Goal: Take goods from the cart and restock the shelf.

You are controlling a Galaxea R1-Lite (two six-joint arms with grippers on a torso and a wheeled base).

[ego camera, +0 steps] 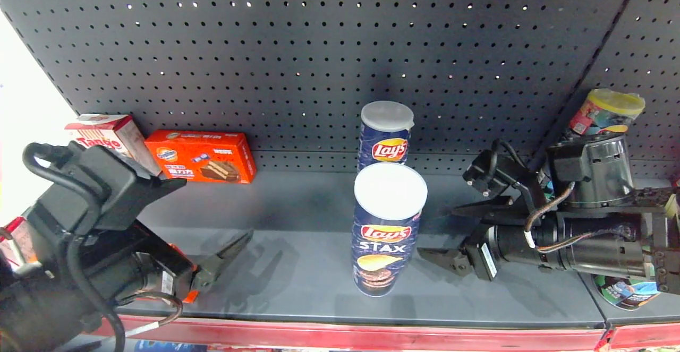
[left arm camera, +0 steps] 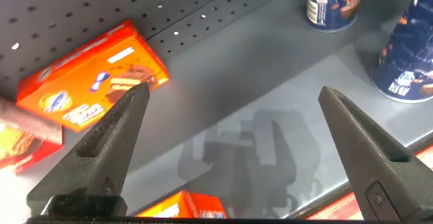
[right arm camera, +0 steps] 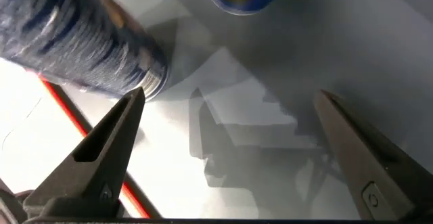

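Matt grey painted metal shelf (ego camera: 297,277) under the right pincer (ego camera: 436,231), perforated metal back panel (ego camera: 319,49) beyond it, glossy printed chip can (ego camera: 380,251) with matt white plastic lid (ego camera: 390,190) beside it, glossy orange cardboard box (ego camera: 199,155) beyond the left pincer (ego camera: 218,207).

A dark grey pegboard panel (ego camera: 297,49) backs the grey, red-edged shelf (ego camera: 297,208), with bright glare (ego camera: 16,92) at left.

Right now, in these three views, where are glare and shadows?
Head view: bright light washes out the left edge; pinpoints shine through the pegboard. Left wrist view: the left gripper casts a shadow on the shelf. Right wrist view: glare whitens the shelf beside the chip can.
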